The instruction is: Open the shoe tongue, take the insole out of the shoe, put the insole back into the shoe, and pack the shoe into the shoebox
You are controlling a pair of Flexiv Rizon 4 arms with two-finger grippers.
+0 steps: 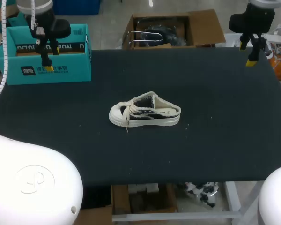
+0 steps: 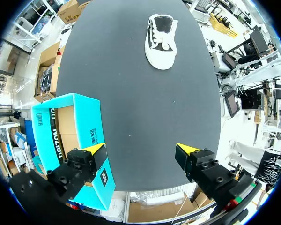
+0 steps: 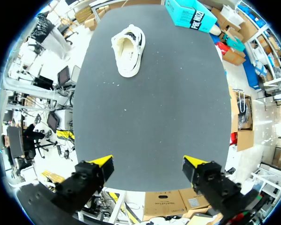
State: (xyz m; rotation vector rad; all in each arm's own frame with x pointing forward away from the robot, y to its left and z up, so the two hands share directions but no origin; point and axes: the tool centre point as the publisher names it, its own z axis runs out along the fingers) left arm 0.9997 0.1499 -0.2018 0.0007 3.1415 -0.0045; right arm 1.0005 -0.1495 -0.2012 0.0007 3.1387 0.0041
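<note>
A small black-and-cream sneaker [image 1: 145,111] lies in the middle of the dark table, toe to the left, laces loose. It also shows far ahead of the fingers as the sneaker [image 2: 161,40] in the left wrist view and the sneaker [image 3: 129,49] in the right wrist view. The open teal shoebox [image 1: 46,55] stands at the back left; the shoebox [image 2: 70,136] sits under my left gripper's one finger. My left gripper [image 1: 47,58] hangs open above the box, seen as the left gripper [image 2: 141,154]. My right gripper [image 1: 251,52] hangs open over the back right corner, seen as the right gripper [image 3: 148,164]. Both hold nothing.
The dark table top [image 1: 215,140] spreads around the shoe on all sides. The shoebox [image 3: 193,13] appears far ahead at the opposite corner in the right wrist view. Both white arm bases rise at the near corners.
</note>
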